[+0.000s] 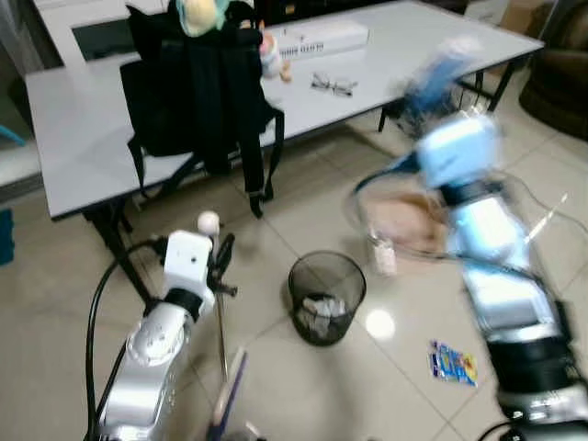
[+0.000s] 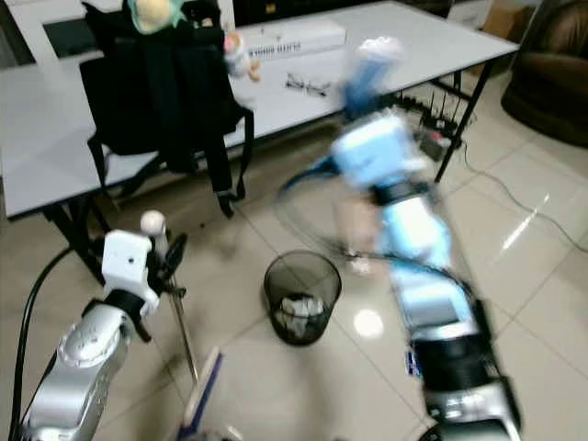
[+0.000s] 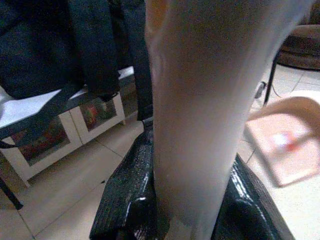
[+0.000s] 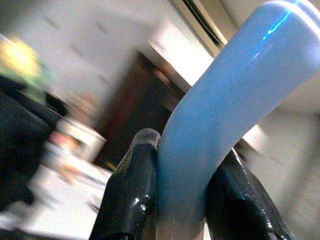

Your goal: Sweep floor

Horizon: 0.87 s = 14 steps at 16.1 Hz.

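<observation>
While the white worktop [image 1: 83, 110] with a black backpack [image 1: 197, 83] fills the background, the tiled floor [image 1: 303, 386] holds a mesh bin [image 1: 326, 296]. Left pincer [image 3: 170, 200] is clamped on a pale broom [image 1: 220, 340], which stands beside the bin. Right pincer [image 4: 182, 190] grips a blue dustpan handle [image 4: 225, 95], raised and blurred. Both tools look light and stiff; their smooth handles could slip, so mid-handle holds suit.

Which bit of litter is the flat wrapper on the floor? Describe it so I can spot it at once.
Start at the white table with the black backpack on it, then drop to the black mesh waste bin on the tiled floor in front. The wrapper lies flat to the bin's right, beside the right arm. It is blue with yellow marks, unlike the pale tiles.
</observation>
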{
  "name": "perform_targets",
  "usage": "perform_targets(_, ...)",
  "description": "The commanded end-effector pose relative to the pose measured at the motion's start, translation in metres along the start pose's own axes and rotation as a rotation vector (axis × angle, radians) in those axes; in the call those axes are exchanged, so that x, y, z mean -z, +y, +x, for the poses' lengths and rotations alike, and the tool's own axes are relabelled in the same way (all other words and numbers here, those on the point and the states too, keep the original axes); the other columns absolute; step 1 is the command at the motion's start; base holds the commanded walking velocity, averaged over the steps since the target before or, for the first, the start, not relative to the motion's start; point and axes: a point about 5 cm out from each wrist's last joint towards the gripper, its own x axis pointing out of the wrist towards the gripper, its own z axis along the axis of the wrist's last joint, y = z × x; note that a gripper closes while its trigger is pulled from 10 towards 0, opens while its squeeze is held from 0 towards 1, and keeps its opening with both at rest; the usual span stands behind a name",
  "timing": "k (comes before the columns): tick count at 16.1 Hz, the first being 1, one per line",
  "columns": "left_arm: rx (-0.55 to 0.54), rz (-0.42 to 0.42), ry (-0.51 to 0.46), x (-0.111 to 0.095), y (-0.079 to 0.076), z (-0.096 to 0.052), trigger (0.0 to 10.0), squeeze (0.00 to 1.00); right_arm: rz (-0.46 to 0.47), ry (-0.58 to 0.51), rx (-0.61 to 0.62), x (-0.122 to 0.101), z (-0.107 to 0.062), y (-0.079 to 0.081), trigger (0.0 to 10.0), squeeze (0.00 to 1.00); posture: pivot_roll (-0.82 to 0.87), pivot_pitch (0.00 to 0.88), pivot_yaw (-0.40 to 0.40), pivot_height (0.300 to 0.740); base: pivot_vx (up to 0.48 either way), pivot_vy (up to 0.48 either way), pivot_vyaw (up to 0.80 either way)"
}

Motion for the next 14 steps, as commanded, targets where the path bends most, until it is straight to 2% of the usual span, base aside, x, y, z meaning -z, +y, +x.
perform_targets(1, 0.023, -0.001, -0.004, -0.001, -0.003, 0.000, 10.0, 0.00, -0.048, 0.018, 0.074, -0.001, 0.000, -0.015, 10.0, 0.00, -0.02, 0.052, 0.035, 0.740, 0.000, 0.000, -0.50)
perform_targets(2, 0.031, -0.009, -0.005, -0.001, -0.004, 0.001, 10.0, 0.00, -0.046, 0.043, 0.105, 0.004, -0.003, -0.020, 10.0, 0.00, -0.02, 0.052, 0.035, 0.740, 0.000, 0.000, -0.80)
perform_targets(3, 0.056, -0.021, -0.011, -0.002, -0.007, 0.002, 10.0, 0.00, -0.100, 0.126, 0.144, 0.021, -0.014, -0.030, 10.0, 0.00, -0.02, 0.052, 0.035, 0.740, 0.000, 0.000, -0.80)
perform_targets(5, 0.076, -0.035, -0.019, -0.004, -0.010, 0.004, 10.0, 0.00, -0.123, 0.226, 0.152, 0.037, -0.027, -0.030, 10.0, 0.00, -0.02, 0.049, 0.036, 0.740, 0.000, 0.000, -0.80)
perform_targets(6, 0.113, -0.067, -0.037, -0.007, -0.013, 0.005, 10.0, 0.00, -0.084, 0.307, 0.171, 0.048, -0.036, -0.027, 10.0, 0.00, -0.02, 0.049, 0.035, 0.740, 0.000, 0.000, -0.80)
perform_targets(8, 0.213, -0.123, -0.062, -0.012, -0.021, 0.003, 10.0, 0.00, -0.001, 0.394, 0.227, 0.058, -0.045, -0.022, 10.0, 0.00, -0.02, 0.049, 0.037, 0.740, 0.000, 0.000, -0.80)
perform_targets(12, 0.211, -0.106, -0.031, -0.009, -0.017, 0.003, 10.0, 0.00, 0.038, 0.422, 0.283, 0.061, -0.049, -0.013, 10.0, 0.00, -0.02, 0.050, 0.037, 0.740, 0.000, 0.000, -0.80)
perform_targets(14, 0.176, -0.068, -0.062, -0.013, -0.015, 0.007, 10.0, 0.00, -0.004, 0.445, 0.293, 0.063, -0.053, -0.010, 10.0, 0.00, -0.02, 0.051, 0.034, 0.740, 0.000, 0.000, -0.80)
